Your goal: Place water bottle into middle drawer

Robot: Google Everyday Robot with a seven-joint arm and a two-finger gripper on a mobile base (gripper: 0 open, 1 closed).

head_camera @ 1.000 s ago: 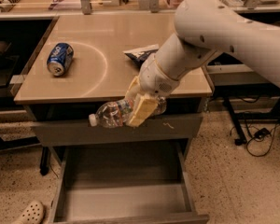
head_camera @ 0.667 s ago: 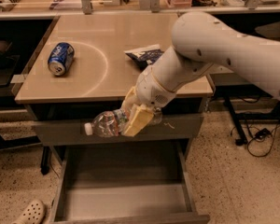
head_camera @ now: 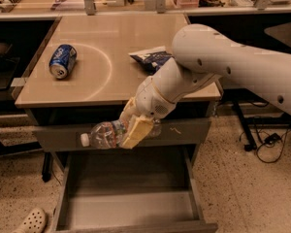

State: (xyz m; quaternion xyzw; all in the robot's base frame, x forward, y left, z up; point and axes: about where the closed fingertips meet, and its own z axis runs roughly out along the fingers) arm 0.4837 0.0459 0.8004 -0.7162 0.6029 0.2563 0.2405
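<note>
My gripper (head_camera: pixel 131 127) is shut on the water bottle (head_camera: pixel 103 134), a clear crinkly bottle held on its side with its white cap pointing left. It hangs in front of the flat grey drawer front, just above the back of the middle drawer (head_camera: pixel 68 188), which is pulled open below the table. The drawer's grey floor shows nothing in it. My white arm (head_camera: pixel 223 62) reaches down from the right across the table's front edge.
A blue soda can (head_camera: pixel 62 61) lies on the tan table top (head_camera: pixel 111 81) at the left. A dark snack bag (head_camera: pixel 150 59) lies near the middle, partly behind my arm. A white shoe (head_camera: pixel 31 221) sits on the floor at bottom left. Cables lie at the right.
My gripper has moved down and to the left with the bottle, from the table's front edge to in front of the drawer front, above the open drawer.
</note>
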